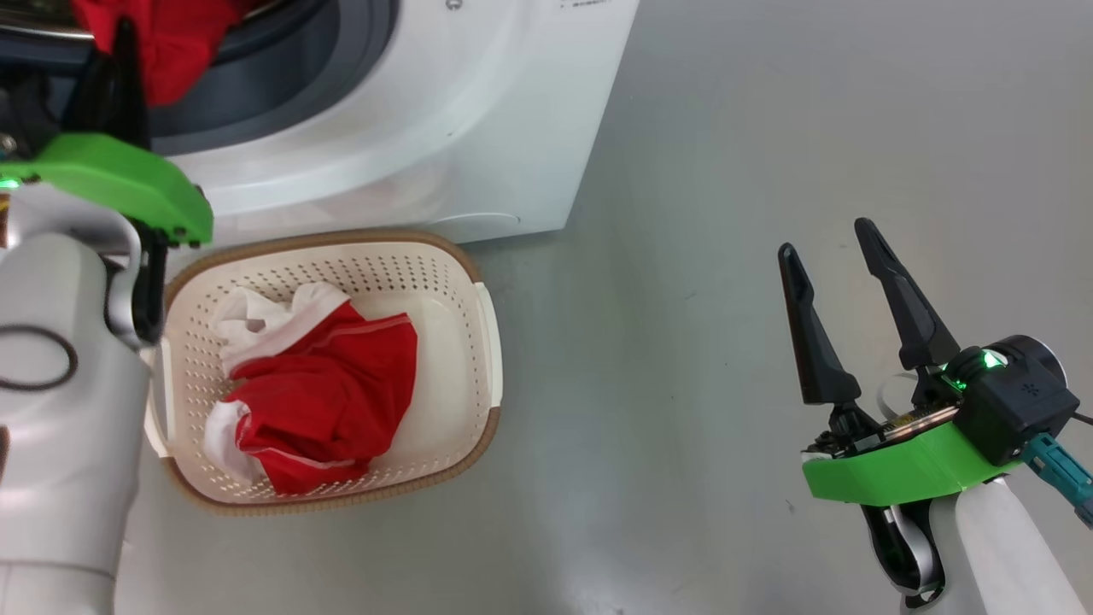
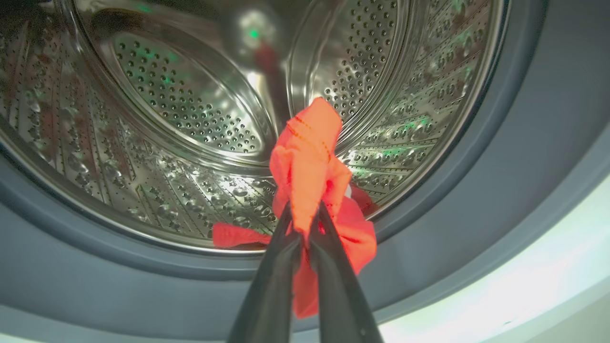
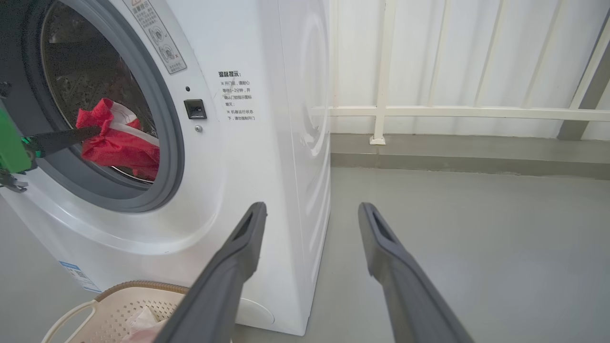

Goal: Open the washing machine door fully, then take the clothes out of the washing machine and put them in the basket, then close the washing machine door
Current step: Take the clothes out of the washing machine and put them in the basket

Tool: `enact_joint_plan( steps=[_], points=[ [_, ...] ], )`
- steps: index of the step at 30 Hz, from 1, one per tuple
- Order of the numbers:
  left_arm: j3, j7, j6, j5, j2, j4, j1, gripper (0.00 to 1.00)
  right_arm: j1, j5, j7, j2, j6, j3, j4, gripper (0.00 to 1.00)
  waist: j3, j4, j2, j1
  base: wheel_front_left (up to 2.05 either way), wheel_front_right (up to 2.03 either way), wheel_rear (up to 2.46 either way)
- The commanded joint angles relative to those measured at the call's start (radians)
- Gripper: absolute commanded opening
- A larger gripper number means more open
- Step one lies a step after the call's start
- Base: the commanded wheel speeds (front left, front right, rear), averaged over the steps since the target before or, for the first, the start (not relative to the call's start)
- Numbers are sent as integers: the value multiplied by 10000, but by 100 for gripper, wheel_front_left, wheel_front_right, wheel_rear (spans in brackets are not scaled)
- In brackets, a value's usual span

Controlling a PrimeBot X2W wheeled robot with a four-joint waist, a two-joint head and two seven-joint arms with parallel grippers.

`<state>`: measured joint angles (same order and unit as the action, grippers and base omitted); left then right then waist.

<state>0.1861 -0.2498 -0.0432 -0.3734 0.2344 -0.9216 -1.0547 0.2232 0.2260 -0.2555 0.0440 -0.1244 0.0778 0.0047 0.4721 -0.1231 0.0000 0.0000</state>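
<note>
Cream perforated basket [image 1: 488, 376] on grey floor [image 1: 726, 427] holding red-and-white clothes [image 1: 329, 393], right gripper [image 1: 824, 237] spread wide and empty well right of it, white washing machine [image 1: 478, 111] just behind basket, left gripper [image 2: 304, 212] pinching red garment [image 2: 307, 152] at steel drum [image 2: 190, 119] mouth, grey rubber ring [image 2: 500, 157] around it

Smooth grey floor [image 3: 476, 238], white railing [image 3: 429, 112], raised grey kerb [image 3: 452, 152], pale wall [image 3: 524, 57]

1. The washing machine [image 1: 478, 128]: smooth glossy white casing, matt grey rubber ring [image 2: 524, 166], shiny perforated steel drum [image 2: 181, 95].
2. The basket [image 1: 384, 265] before it: perforated cream plastic, brown woven-look rim.
3. The clothes [image 1: 333, 393] in both: soft red cloth, white trim.
4. My right gripper [image 1: 824, 237] beside it: matt dark fingers [image 1: 811, 342].
</note>
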Motion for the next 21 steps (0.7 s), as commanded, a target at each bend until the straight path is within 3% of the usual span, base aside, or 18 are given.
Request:
enact_joint_plan(
  steps=[1, 10, 21],
  points=[
    [-351, -116, 156, 137, 488, 781, 478, 0, -271, -99, -63, 62, -63, 158, -212, 100, -235, 159, 0, 0, 0, 0, 0],
    [-780, -119, 542, 331, 294, 3230, 2367, 0, -484, -102, -63, 62, -63, -89, -242, 100, -774, 483, 0, 0, 0, 0, 0],
    [-833, -119, 914, 475, 152, 5083, 4481, 0, -877, -37, -63, 62, -63, -217, -186, 100, -1636, 526, 0, 0, 0, 0, 0]
  ],
)
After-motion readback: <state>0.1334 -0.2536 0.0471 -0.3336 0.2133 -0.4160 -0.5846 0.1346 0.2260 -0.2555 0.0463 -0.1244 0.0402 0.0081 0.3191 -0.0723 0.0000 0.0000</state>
